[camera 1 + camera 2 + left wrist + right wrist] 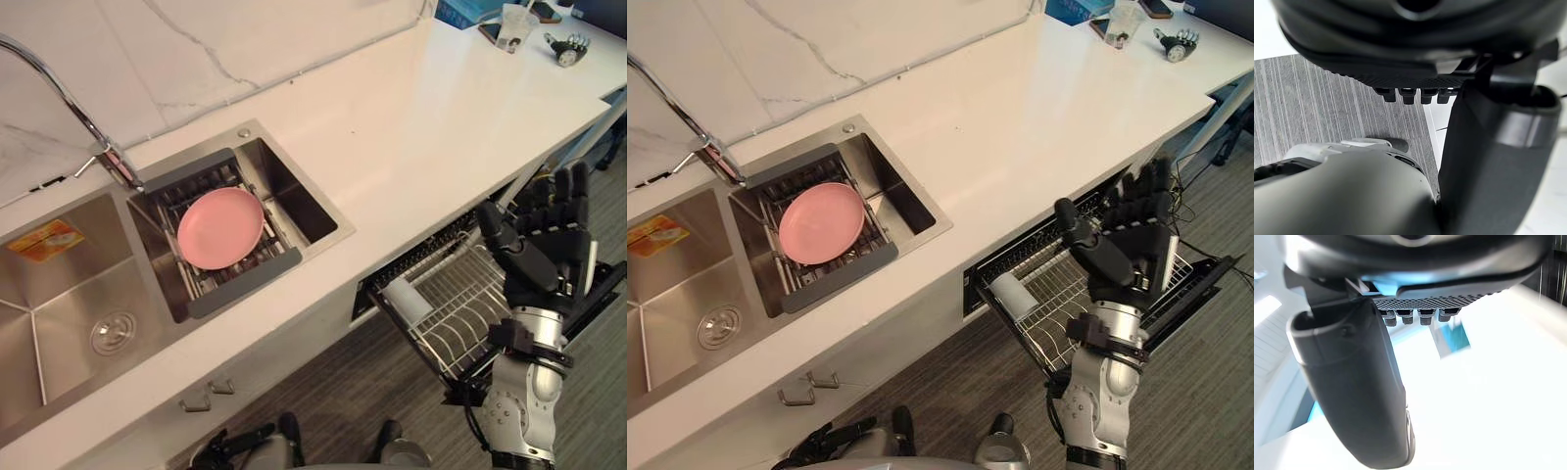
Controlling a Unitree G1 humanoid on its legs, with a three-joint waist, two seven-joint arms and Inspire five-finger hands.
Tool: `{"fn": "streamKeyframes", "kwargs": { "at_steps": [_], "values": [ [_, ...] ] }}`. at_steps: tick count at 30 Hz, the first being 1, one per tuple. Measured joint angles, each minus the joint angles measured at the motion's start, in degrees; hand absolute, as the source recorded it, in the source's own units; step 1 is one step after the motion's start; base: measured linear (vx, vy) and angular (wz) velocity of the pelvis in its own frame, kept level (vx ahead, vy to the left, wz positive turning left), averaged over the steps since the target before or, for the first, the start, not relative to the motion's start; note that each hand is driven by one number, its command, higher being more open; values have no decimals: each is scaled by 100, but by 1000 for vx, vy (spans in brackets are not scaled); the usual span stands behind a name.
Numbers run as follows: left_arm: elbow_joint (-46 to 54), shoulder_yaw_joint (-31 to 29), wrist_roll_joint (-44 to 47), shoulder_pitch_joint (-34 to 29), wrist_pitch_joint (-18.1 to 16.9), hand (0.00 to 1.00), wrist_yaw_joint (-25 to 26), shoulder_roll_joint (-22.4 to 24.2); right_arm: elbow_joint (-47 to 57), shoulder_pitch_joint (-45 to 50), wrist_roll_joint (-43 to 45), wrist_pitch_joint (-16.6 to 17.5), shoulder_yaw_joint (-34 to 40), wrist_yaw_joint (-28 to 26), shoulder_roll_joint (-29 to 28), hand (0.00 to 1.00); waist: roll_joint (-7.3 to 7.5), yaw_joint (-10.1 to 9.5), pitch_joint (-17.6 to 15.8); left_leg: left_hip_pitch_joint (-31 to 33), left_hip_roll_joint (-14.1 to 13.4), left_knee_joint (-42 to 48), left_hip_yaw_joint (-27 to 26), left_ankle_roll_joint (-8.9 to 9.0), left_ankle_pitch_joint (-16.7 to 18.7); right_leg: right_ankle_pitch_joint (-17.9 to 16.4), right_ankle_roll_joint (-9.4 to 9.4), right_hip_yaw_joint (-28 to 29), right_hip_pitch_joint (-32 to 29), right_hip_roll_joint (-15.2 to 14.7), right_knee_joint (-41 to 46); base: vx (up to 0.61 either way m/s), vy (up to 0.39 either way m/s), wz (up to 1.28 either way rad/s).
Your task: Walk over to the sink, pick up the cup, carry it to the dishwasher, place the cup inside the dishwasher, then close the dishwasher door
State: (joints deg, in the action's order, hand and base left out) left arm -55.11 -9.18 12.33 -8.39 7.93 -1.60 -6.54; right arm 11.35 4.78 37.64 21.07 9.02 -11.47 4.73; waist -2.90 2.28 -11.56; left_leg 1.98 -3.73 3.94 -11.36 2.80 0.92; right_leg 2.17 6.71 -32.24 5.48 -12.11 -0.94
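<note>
My right hand (541, 257) hovers, fingers spread straight, over the dishwasher rack (460, 289); the white cup (405, 297) lying there looks light, rigid, slick, so I'd grip its barrel.

A round pink plate (220, 227) lies on a grey drain rack (245, 280) in the right basin of the steel sink (59, 313). Below the white countertop (411, 127), a white cylindrical cup (404, 299) lies on its side in the pulled-out wire dishwasher rack (460, 308). The dark right hand (544, 250) hovers over the rack, fingers straight.
</note>
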Motion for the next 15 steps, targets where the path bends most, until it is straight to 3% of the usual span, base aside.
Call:
{"fn": "streamKeyframes", "kwargs": {
  "at_steps": [3,5,8,10,12,13,15],
  "values": [
    [-12,76,1,-47,-16,100,-2,6,-80,-38,172,-312,-575,-525,17,100,-20,-66,77,-152,121,-303,-27,-85,-157,2,73,-152,95,-119,-9,40,59,24],
    [0,120,8,-59,-19,100,-2,23,-314,-162,167,-565,-952,-771,72,100,-14,-232,157,-316,240,-595,22,-151,-329,6,123,-232,148,-192,-13,71,43,16],
    [80,266,4,-89,-46,100,3,6,-593,-390,166,-764,-1220,-822,79,100,-2,-405,259,-369,375,-741,149,-210,-381,14,157,-336,193,-298,3,64,59,27],
    [102,310,-4,-105,-90,100,4,-16,-705,-498,168,-801,-1288,-810,75,100,37,-479,316,-363,501,-785,285,-254,-382,-54,285,-467,211,-441,127,59,78,43],
    [122,352,-49,-117,-123,100,2,-55,-793,-554,169,-801,-1297,-794,82,100,98,-492,328,-366,669,-763,477,-327,-292,-305,391,-618,186,-721,621,52,87,53],
    [126,461,-136,-134,-133,100,3,-101,-866,-560,170,-800,-1280,-732,105,100,133,-526,352,-374,765,-742,605,-405,-228,-475,292,-600,68,-944,1156,77,121,59],
    [181,535,-330,-167,-179,100,5,-149,-998,-559,268,-803,-1255,-648,158,100,215,-534,367,-395,888,-636,865,-509,-162,-611,-138,-82,-259,-1293,2260,141,154,74]
  ]
}}
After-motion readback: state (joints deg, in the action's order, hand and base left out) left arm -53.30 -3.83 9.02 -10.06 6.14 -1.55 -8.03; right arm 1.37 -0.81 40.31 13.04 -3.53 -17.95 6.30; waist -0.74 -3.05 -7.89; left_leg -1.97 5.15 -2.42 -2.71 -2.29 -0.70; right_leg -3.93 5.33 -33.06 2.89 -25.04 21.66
